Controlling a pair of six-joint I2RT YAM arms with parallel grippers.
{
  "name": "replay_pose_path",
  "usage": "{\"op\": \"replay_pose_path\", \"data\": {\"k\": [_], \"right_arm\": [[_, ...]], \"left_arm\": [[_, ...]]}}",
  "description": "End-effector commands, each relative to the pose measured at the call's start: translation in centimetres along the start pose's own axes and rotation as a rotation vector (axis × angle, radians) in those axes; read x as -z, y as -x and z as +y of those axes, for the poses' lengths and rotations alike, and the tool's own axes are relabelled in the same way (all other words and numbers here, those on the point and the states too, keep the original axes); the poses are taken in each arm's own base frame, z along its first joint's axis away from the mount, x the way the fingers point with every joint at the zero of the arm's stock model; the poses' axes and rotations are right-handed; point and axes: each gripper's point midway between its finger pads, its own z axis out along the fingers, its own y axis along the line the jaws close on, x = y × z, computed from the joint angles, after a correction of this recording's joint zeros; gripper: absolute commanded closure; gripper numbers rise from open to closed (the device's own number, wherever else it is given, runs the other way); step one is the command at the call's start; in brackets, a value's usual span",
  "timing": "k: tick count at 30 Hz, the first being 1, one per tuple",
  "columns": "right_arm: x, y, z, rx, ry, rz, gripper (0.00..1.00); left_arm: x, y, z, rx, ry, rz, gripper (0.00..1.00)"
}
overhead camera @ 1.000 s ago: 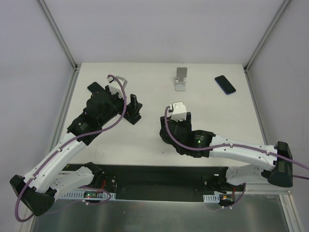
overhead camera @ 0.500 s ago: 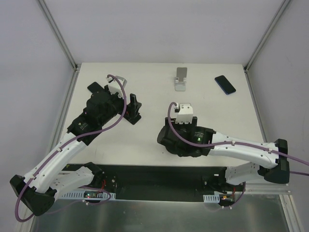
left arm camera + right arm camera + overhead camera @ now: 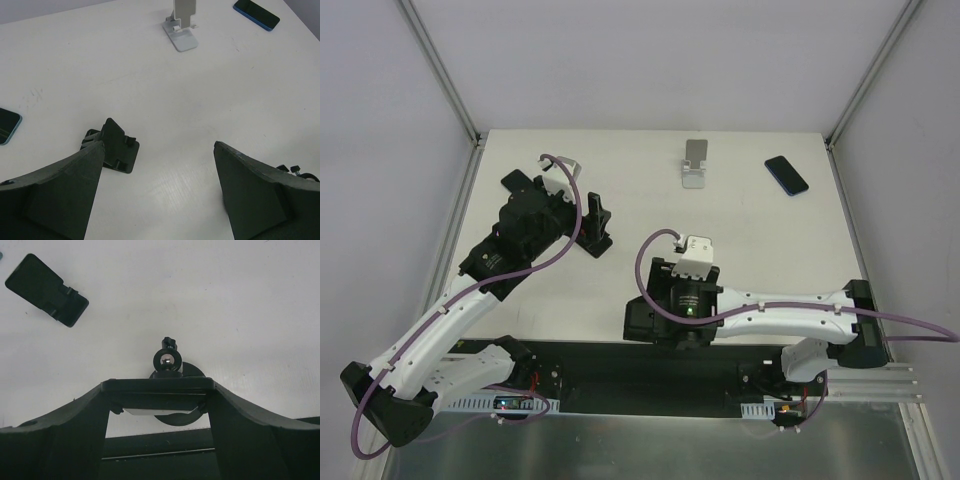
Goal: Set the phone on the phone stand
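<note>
Seen from overhead, the right hand (image 3: 159, 386) is folded in at the near edge of the table (image 3: 770, 240), and the arm hides its fingers. Only its own camera shows them spread wide, with the black bar of a ball-jointed mount (image 3: 167, 360) bridging the gap and meeting both fingers, so it looks clamped. The left hand (image 3: 160, 150) is spread wide with nothing between its fingers. A black stand (image 3: 112, 146) sits just ahead of its left finger, and a second phone (image 3: 7, 126) lies off to its left. The white stand (image 3: 181, 26) stands upright far ahead of that hand. The phone (image 3: 256, 13), dark with a blue rim, lies flat on the table far ahead and to the right, beyond the white stand and well apart from both hands.
</note>
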Motion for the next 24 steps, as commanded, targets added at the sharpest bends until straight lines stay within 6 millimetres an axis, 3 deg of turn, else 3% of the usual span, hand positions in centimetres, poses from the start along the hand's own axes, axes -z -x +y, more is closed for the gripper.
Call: {"op": "replay_pose_path", "data": {"k": [1,11,18,24], "right_arm": [[0.6,4.4,0.0,-0.047,-0.017,-0.190,0.99],[1.3,3.2,1.4,0.004,-0.026,-0.202,0.99],[2.0,3.5,1.0,0.198,-0.024,-0.193,0.99],[1.5,1.0,1.0,0.281,-0.005,-0.137,0.99]], "left_arm": [[0.1,0.8,0.5,-0.020,0.021,-0.044,0.11],[0.3,0.9,0.3,-0.016,0.014,-0.049,0.11],[0.5,1.2,0.4,-0.020,0.014,-0.057,0.11],[0.4,1.2,0.3,-0.020,0.013,-0.057,0.11]]}}
